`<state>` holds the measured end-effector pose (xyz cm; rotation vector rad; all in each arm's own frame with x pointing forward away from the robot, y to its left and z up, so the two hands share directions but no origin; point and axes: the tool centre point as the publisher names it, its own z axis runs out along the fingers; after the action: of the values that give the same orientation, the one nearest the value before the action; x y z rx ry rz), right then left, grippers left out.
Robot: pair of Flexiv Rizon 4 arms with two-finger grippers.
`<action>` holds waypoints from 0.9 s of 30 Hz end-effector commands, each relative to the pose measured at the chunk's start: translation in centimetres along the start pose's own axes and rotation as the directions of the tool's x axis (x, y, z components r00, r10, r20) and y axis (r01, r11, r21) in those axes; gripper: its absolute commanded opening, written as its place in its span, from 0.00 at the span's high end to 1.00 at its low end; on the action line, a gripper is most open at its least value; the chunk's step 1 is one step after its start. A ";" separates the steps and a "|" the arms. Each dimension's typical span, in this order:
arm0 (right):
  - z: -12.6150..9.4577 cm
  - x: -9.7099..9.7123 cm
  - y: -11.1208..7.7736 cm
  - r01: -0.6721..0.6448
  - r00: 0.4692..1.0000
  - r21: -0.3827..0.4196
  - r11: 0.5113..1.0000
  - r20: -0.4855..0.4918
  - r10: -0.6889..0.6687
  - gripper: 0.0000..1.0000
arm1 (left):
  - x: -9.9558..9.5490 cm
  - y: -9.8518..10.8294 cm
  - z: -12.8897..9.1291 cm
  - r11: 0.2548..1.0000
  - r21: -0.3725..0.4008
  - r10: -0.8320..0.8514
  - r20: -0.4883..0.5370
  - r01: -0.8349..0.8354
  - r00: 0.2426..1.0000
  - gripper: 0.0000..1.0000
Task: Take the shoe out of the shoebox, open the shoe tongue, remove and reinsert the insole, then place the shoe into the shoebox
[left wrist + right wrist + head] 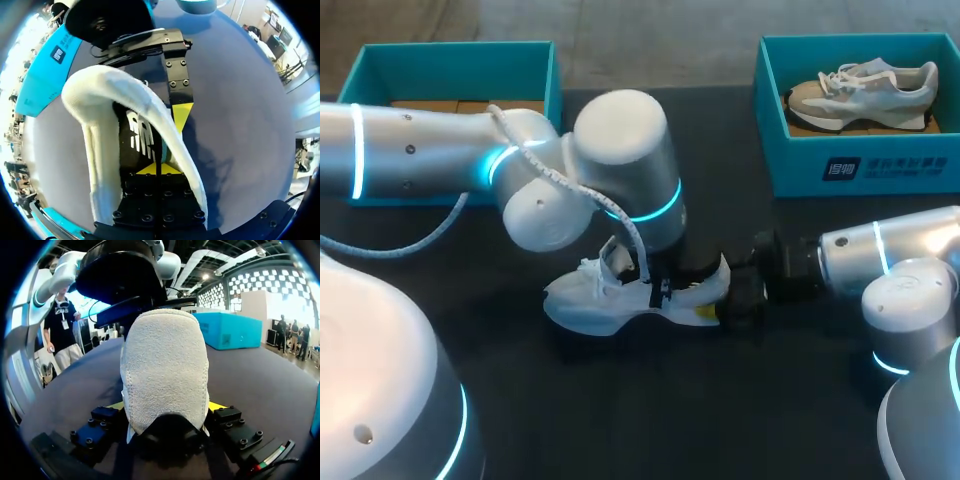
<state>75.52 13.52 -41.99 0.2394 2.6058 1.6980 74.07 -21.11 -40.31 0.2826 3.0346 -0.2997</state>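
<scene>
The left jaws reach down into the mouth of the shoe (590, 305), over its dark insole (137, 135); they are shut, but whether they are pinching something thin cannot be told. The right jaws pinch the heel (165, 365) from both sides, holding the shoe steady where it lies about mid-bench (720, 420), toe toward the left edge.

With the shoe out of its box, the tongue (615, 255) and laces raised and the insole seemingly lying inside, the insole step looks to be in hand. Whether the insole is being lifted out or seated back is not clear. Either way, the next move probably needs the heel grip kept firm while the left jaws work inside.

The left shoebox (455, 60), at the far left corner, shows only brown card inside. The right shoebox (860, 165), at the far right corner, holds a second sneaker (865, 92), beige and white.
</scene>
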 end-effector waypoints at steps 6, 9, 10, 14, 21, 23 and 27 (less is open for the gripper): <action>0.2 -0.2 -0.2 -0.001 1.000 0.005 1.000 0.001 0.001 1.00 | -0.4 2.2 -2.3 0.998 0.063 -0.021 -0.027 0.023 0.999 1.00; 0.2 -0.2 -0.2 -0.001 1.000 0.005 1.000 0.001 0.001 1.00 | -0.4 2.5 -2.7 0.997 0.067 -0.028 -0.023 0.030 0.999 1.00; 0.2 -0.2 -0.2 -0.001 1.000 0.005 1.000 0.001 0.001 1.00 | -0.4 2.6 -2.8 0.997 0.071 -0.032 -0.024 0.034 0.999 1.00; 0.2 -0.2 -0.2 -0.001 1.000 0.005 1.000 0.001 0.001 1.00 | -0.4 2.9 -3.4 0.995 0.091 -0.045 -0.029 0.047 0.999 1.00; 0.2 -0.2 -0.2 -0.001 1.000 0.005 1.000 0.001 0.001 1.00 | -0.4 3.2 -4.3 0.991 0.115 -0.067 -0.025 0.069 0.997 1.00; 0.2 -0.2 -0.2 -0.001 1.000 0.005 1.000 0.001 0.001 1.00 | -0.4 3.4 -4.6 0.987 0.134 -0.080 -0.032 0.084 0.996 1.00; 0.2 -0.2 -0.2 -0.001 1.000 0.005 1.000 0.001 0.001 1.00 | -0.5 3.3 -5.0 0.981 0.171 -0.084 -0.056 0.093 0.995 1.00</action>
<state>75.52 13.47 -42.02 0.2396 2.6068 1.6968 74.78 -17.89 -36.20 0.1583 3.0774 -0.5311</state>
